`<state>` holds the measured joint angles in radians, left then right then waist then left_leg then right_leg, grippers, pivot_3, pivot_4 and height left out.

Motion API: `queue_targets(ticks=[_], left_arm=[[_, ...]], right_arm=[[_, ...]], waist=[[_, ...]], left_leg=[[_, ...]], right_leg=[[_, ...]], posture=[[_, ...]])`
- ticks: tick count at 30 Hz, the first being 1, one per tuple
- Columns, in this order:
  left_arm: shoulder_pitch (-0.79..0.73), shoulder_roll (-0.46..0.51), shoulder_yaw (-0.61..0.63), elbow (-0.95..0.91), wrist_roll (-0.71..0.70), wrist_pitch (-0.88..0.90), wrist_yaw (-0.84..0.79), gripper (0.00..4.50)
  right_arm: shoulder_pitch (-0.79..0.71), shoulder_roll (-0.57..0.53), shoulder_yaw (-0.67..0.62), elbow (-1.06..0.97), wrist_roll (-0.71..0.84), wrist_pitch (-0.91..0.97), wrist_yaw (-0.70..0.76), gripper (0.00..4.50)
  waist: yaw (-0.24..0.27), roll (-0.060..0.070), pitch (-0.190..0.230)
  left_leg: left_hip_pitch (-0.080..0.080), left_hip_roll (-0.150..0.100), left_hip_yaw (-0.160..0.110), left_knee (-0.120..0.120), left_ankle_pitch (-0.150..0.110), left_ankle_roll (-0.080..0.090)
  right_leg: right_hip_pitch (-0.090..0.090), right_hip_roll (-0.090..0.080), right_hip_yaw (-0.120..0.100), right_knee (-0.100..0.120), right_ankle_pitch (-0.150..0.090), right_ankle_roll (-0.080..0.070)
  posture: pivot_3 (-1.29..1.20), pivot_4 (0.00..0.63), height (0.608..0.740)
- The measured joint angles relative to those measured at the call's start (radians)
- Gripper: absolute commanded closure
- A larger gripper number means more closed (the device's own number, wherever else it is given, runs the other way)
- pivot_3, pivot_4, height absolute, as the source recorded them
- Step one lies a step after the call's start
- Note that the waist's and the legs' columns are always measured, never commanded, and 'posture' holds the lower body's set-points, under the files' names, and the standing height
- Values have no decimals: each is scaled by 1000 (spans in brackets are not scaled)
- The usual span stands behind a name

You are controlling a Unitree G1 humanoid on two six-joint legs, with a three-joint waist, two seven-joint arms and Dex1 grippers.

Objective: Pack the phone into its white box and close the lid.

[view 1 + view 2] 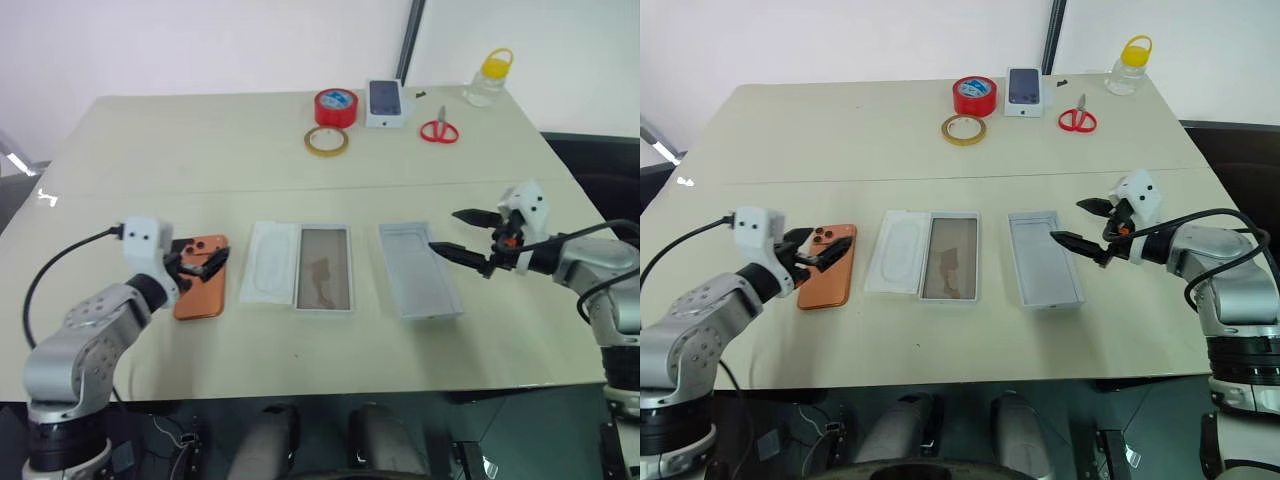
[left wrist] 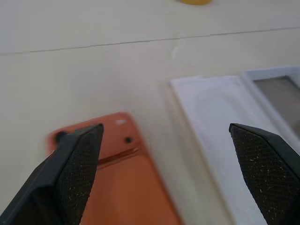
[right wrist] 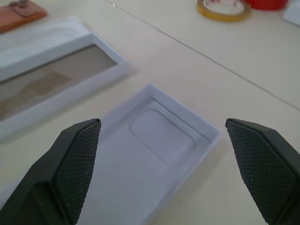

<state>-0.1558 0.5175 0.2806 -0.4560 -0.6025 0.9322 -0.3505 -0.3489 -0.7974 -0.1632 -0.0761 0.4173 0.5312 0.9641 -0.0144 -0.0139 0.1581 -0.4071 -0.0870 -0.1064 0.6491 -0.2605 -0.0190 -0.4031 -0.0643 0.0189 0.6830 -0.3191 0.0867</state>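
Even, bright, soft room light falls on the pale table; shadows under things are faint and short; a small white glare spot sits off the table's left edge; in the wrist views the near black fingers look sharp and the orange phone looks soft, slightly blurred.

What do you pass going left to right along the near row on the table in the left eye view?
Left gripper with fingers open over the orange phone → flat white insert → white box with the brown bottom → all-white lid → right gripper, fingers open.
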Motion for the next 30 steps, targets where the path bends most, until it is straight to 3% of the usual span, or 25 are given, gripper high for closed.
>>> queue_targets(ticks=[6, 20, 24, 30], left_arm=[[-119, -58, -95, 15, -34, 179, 67, 0], [-225, -244, -63, 109, -7, 377, 272, 0], [-262, -329, 22, 109, -19, 486, 302, 1254], [-257, -316, 29, 109, -16, 533, 290, 4364]], right_arm=[[49, 17, 37, -129, 25, 42, -17, 43], [93, 15, 33, -181, 38, 55, -48, 43], [94, -20, 66, -232, 21, 34, -16, 0], [119, -48, 143, -342, 22, 27, 48, 0]], waist=[[4, 0, 0], [4, 0, 0], [5, -1, 0], [4, -1, 0]], left_leg=[[0, 0, 0, 1, 0, 0], [0, 0, 0, 1, 2, -4], [0, -1, 0, 2, 3, -4], [0, -1, 0, 2, 3, -5]], right_leg=[[0, 0, 0, 1, 0, 0], [0, 0, 0, 1, 0, 0], [1, 0, -1, 1, 0, 0], [1, 0, -1, 1, 0, 0]], posture=[[0, 150, 740], [0, 150, 740], [0, 150, 740], [0, 150, 740]])
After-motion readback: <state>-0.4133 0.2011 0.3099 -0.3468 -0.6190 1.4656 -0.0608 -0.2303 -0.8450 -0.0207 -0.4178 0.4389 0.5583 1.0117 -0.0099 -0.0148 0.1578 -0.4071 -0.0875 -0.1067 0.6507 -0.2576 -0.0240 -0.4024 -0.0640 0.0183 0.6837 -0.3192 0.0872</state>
